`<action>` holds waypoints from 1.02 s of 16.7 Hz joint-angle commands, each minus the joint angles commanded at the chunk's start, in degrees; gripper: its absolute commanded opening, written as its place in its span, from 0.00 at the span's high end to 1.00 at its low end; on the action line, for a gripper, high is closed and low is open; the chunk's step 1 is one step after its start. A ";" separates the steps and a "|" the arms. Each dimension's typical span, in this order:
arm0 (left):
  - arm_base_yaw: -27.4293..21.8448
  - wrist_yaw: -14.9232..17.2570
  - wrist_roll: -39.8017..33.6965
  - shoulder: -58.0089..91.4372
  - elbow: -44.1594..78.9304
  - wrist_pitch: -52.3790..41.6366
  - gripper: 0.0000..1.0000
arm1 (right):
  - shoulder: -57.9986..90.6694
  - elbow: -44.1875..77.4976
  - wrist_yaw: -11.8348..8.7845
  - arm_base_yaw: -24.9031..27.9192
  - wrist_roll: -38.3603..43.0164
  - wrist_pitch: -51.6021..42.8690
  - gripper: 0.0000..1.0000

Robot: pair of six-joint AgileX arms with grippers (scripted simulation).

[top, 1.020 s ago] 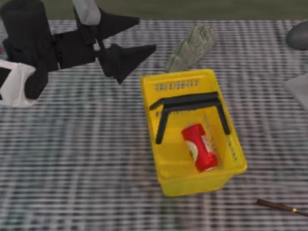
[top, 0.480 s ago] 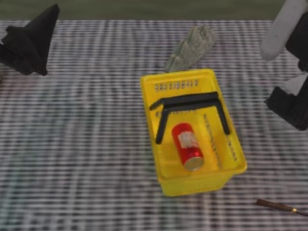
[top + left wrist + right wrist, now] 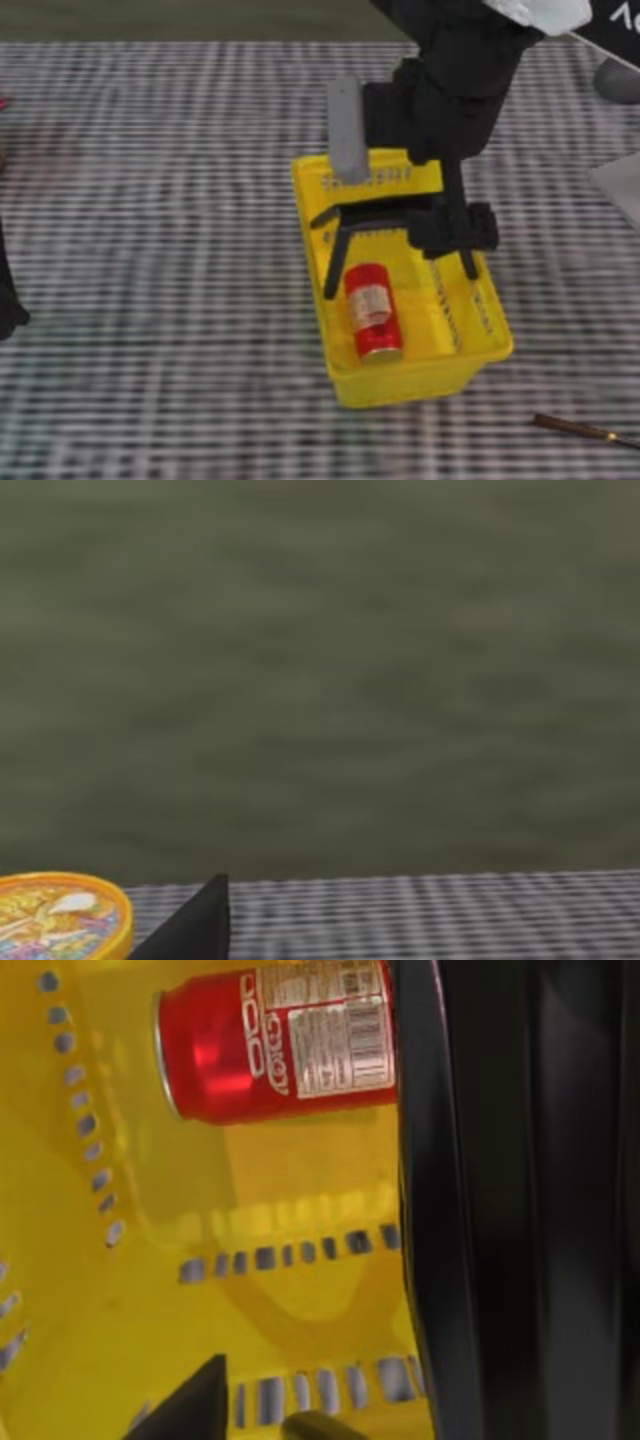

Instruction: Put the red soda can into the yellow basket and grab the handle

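Nearest, a brown stick-like tool (image 3: 585, 430) lies on the checked tablecloth (image 3: 160, 330). The red soda can (image 3: 371, 310) lies on its side inside the yellow basket (image 3: 400, 385). Right gripper (image 3: 450, 228) is down on the black handle (image 3: 365, 213); can't tell its fingers. Left arm (image 3: 8, 300) is parked at the left edge.
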 joint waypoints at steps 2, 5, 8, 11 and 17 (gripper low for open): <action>0.56 -3.61 0.80 -6.06 -4.96 -3.71 0.00 | 5.05 5.56 0.14 1.75 -2.69 -3.59 0.00; 0.97 -6.53 1.45 -10.58 -9.22 -6.89 0.00 | 8.72 9.85 0.32 3.12 -4.81 -6.30 0.00; 1.00 -6.74 1.50 -10.89 -9.52 -7.13 0.00 | 8.96 10.13 0.33 3.21 -4.95 -6.48 0.00; 1.00 -6.74 1.50 -10.89 -9.52 -7.13 0.00 | 8.91 9.86 0.31 3.00 -4.95 -6.23 0.00; 1.00 -6.74 1.50 -10.89 -9.52 -7.13 0.00 | 8.19 4.35 0.32 3.25 -4.92 -1.46 0.00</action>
